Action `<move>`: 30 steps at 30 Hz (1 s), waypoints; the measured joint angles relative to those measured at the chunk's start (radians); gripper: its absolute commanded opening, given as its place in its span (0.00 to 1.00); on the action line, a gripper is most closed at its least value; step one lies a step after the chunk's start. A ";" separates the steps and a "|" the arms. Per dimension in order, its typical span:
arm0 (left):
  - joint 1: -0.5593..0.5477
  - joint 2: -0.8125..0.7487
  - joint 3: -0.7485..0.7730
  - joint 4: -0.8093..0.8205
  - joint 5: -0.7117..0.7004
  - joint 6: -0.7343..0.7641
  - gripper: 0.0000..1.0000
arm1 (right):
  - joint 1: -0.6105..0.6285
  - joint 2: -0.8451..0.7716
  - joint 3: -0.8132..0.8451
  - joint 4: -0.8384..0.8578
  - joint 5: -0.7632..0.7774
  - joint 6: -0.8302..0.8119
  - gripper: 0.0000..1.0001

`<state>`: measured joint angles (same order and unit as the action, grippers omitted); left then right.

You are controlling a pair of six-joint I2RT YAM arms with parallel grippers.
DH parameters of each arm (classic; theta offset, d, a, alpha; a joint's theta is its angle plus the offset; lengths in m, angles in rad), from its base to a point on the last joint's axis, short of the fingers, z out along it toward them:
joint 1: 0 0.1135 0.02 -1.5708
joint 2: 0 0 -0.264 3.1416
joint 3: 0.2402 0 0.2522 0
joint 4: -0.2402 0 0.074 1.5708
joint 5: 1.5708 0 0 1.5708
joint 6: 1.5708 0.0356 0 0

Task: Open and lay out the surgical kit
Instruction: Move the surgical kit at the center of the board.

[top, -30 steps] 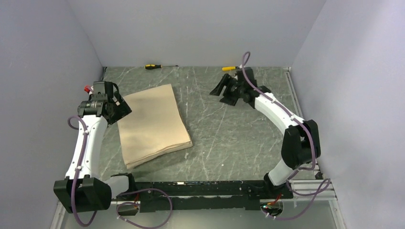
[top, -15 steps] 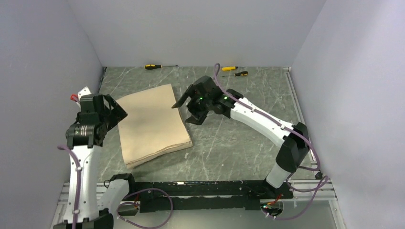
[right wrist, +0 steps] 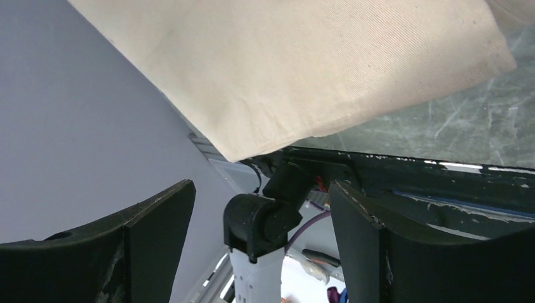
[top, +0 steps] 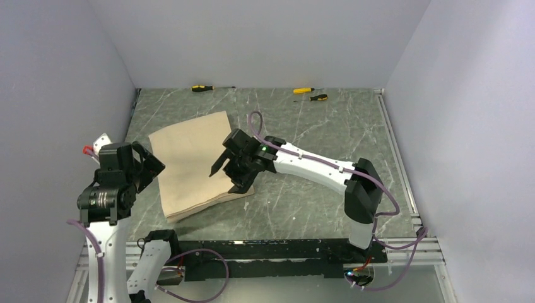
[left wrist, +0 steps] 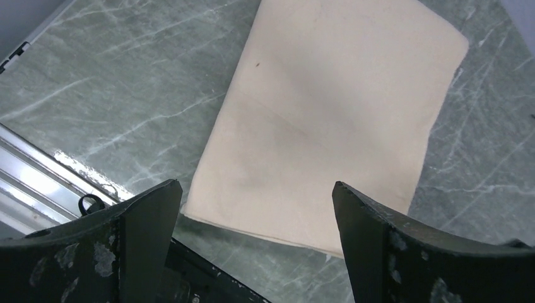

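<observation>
The surgical kit is a folded beige wrap cloth [top: 195,161] lying flat and closed on the left half of the table; it also shows in the left wrist view [left wrist: 334,120] and the right wrist view [right wrist: 303,69]. The mesh tray, clamps, tweezers and packets are hidden. My right gripper [top: 226,175] is open over the cloth's near right corner, its jaws wide apart [right wrist: 258,208]. My left gripper [top: 151,169] is open and empty, raised just left of the cloth's near left part [left wrist: 255,208].
Three yellow-and-black screwdrivers lie along the back edge: one [top: 203,88] at the back middle, two [top: 310,93] at the back right. Grey walls close in the left, back and right. The black base rail [top: 265,249] runs along the near edge.
My right arm swung from the back right, leftward and nearer, to the cloth's near right corner. My left arm pulled back toward the near left and rose. The cloth has not moved.
</observation>
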<state>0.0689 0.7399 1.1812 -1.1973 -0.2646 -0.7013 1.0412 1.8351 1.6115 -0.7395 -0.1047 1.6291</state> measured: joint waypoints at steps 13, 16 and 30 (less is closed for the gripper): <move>0.000 -0.047 0.160 -0.152 0.089 -0.050 0.94 | 0.097 -0.004 -0.164 0.057 0.135 0.067 0.81; 0.000 -0.049 0.166 -0.152 0.127 -0.055 0.93 | 0.114 -0.003 -0.166 0.084 0.190 0.090 0.82; 0.000 -0.025 0.180 -0.177 0.201 -0.079 0.93 | 0.127 -0.002 -0.345 0.288 0.408 0.190 0.62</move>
<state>0.0685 0.7151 1.3609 -1.3746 -0.0639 -0.7803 1.1687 1.8336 1.2667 -0.4515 0.3031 1.8194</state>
